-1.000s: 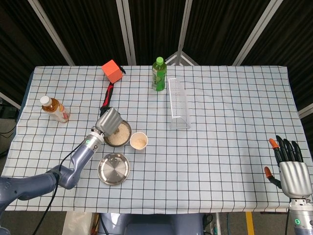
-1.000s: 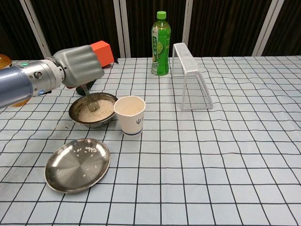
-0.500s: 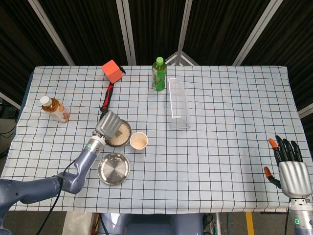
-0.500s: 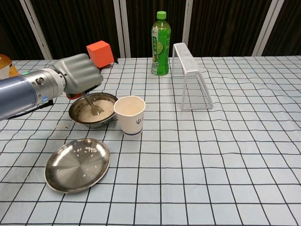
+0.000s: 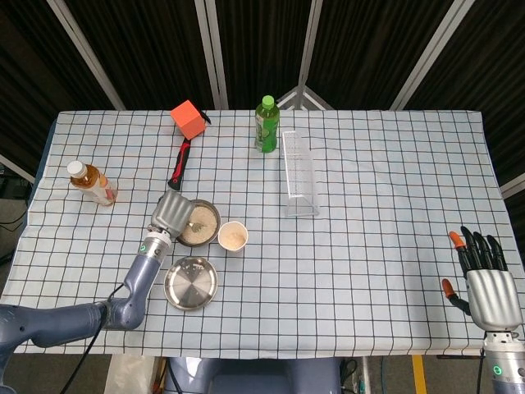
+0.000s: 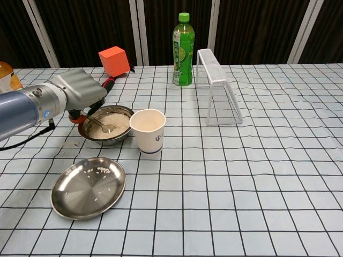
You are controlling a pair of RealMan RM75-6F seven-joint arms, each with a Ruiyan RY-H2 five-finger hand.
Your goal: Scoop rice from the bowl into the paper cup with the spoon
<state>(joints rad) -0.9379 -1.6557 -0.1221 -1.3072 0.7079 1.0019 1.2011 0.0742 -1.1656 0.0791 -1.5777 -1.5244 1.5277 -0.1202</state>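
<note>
A steel bowl point(image 5: 205, 232) point(image 6: 121, 136) of white rice stands left of centre on the checked cloth. Right beside it is the white paper cup point(image 5: 233, 237) point(image 6: 148, 130), with rice showing inside in the head view. My left hand point(image 5: 173, 213) point(image 6: 77, 92) grips the metal spoon point(image 6: 101, 125) at the bowl's left rim; the spoon lies low with its head in the rice. My right hand point(image 5: 484, 275) hangs over the table's near right corner, fingers spread, holding nothing.
A steel plate point(image 5: 191, 283) point(image 6: 88, 187) with a few rice grains lies in front of the bowl. A green bottle point(image 6: 182, 50), a white wire rack point(image 6: 217, 88), an orange cube point(image 6: 113, 60), a red-handled tool point(image 5: 180, 163) and a tea bottle point(image 5: 91, 182) stand further back.
My left hand has drawn back a little to the left and dropped lower. The spoon has tilted from steep to nearly flat in the rice. The right hand is unmoved.
</note>
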